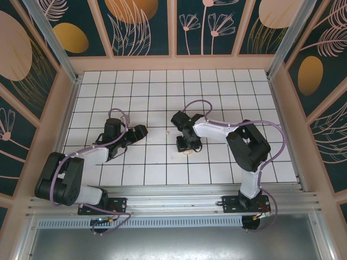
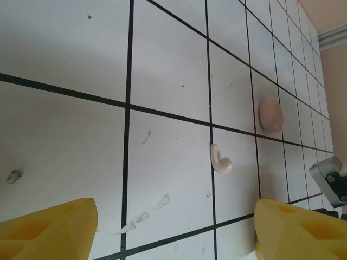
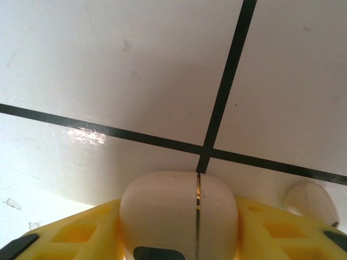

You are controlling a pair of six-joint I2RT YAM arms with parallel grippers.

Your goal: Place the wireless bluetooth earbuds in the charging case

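The left gripper (image 2: 174, 216) gapes wide, empty; an earbud (image 2: 221, 161) lies at its one o'clock, a round pink object farther, same bearing. The right gripper (image 3: 179, 208) seemingly pinches a pale seamed piece (image 3: 160, 214).

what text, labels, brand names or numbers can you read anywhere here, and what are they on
None can be read.
The pale pink rounded plastic case between the yellow fingers bears no print; the small white plastic earbud is plain; the dark wall panels carry only plant drawings.
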